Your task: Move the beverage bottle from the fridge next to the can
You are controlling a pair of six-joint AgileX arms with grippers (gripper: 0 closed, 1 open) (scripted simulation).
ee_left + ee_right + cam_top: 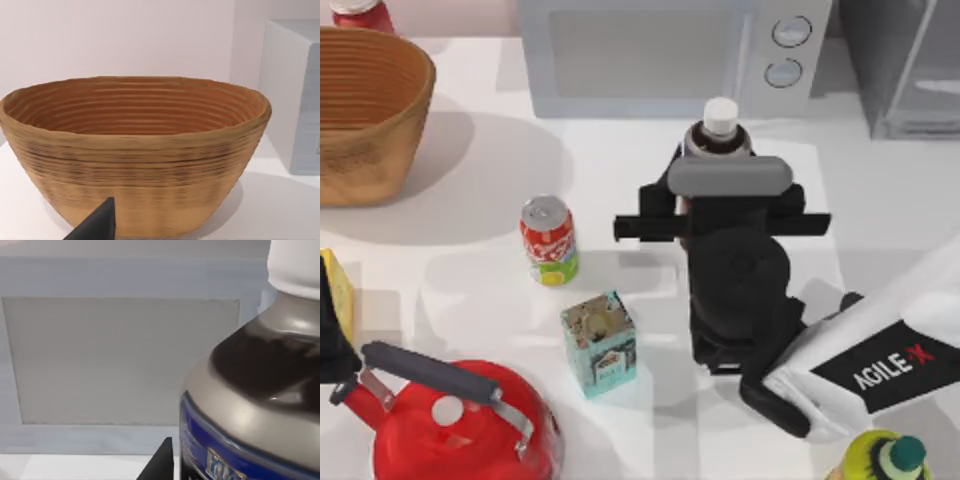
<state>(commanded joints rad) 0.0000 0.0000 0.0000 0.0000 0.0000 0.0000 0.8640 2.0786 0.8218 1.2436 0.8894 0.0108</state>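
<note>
The beverage bottle point(720, 122) is held upright in the air in front of the microwave, its white cap and dark neck showing above my right gripper point(718, 162). That gripper is shut on the bottle's body. In the right wrist view the bottle point(255, 390) is very close, with its grey shoulder and blue label, and one black fingertip point(161, 462) shows beside it. The red can point(549, 241) stands on the table to the left of the bottle, a good gap away. The grey fridge point(910, 70) is at the back right corner. My left gripper point(330, 335) is parked at the table's left edge.
A white microwave point(650, 50) stands at the back. At the back left sits a woven basket point(365, 110) point(135, 150). A teal carton point(600, 345) is in front of the can, a red kettle point(450, 420) at the front left, and a yellow-green bottle point(885, 460) at the front right.
</note>
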